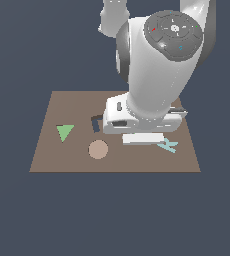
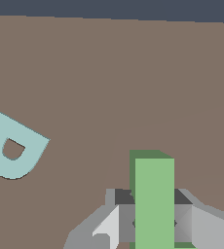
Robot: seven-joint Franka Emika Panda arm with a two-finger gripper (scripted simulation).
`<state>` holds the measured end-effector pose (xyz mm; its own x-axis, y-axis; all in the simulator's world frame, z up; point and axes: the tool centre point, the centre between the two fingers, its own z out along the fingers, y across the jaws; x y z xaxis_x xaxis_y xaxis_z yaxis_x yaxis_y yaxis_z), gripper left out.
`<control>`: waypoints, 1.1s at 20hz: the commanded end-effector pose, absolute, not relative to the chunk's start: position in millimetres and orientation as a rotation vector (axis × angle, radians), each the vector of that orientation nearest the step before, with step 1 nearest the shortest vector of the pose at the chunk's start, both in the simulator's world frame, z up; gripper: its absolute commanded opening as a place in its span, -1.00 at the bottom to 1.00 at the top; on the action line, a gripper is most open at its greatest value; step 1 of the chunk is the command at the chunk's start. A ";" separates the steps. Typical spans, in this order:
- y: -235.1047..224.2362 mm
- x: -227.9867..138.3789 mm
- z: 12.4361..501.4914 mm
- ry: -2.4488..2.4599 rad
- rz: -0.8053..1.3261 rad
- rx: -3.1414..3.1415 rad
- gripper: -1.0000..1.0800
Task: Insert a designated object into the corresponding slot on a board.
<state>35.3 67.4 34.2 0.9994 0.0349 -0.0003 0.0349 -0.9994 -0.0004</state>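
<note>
In the wrist view the light-green block (image 2: 154, 199) stands between the two grey fingers (image 2: 121, 221) of my gripper (image 2: 154, 222), which is shut on it; only one straight arm of the block shows. The brown board (image 1: 62, 102) lies flat below. Its dark navy slot (image 1: 95, 123) peeks out just to the exterior view's left of my hand, partly hidden by it. In the exterior view the arm covers the gripper's fingertips and the green block.
On the board lie a green triangle (image 1: 64, 132), a tan disc (image 1: 98, 149) and a pale blue letter R (image 1: 168, 145), which also shows in the wrist view as the letter R (image 2: 11, 151). The arm's white body hides the board's far right part.
</note>
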 end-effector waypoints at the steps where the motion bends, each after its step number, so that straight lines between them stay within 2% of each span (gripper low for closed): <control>1: 66.5 29.1 34.7 -0.169 0.000 -3.137 -1.00; 22: 29.2 -27.3 37.7 -1.361 -0.002 -2.831 -1.00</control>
